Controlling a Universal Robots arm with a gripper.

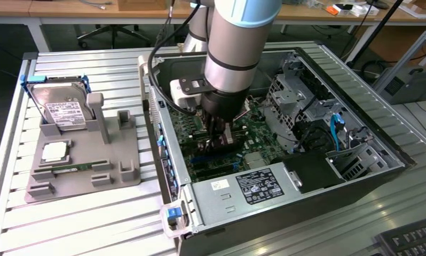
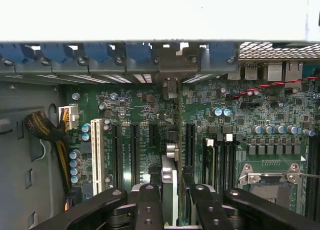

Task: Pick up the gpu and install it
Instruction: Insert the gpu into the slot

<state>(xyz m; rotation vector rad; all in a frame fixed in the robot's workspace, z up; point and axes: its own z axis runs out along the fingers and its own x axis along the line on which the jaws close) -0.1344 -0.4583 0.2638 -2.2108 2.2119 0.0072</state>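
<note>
Fingers of the hand (image 2: pixel 170 202) pinch the gpu (image 2: pixel 169 177) on edge, held upright above the motherboard (image 2: pixel 240 125) inside the open computer case (image 1: pixel 384 152), apparently lined up with a slot.

The gripper (image 1: pixel 222 140) is visible below the arm (image 1: pixel 231 58) in the exterior view. The gpu (image 2: pixel 169 190) is seen edge-on, its lower end cut off. The hard drive (image 1: pixel 62 113) label print is too small to be read.

Pincer (image 1: pixel 223 140) with gpu (image 2: pixel 169 190) inside computer case (image 1: pixel 384 154), fixture tray (image 1: pixel 85 160) at exterior view's left.
</note>
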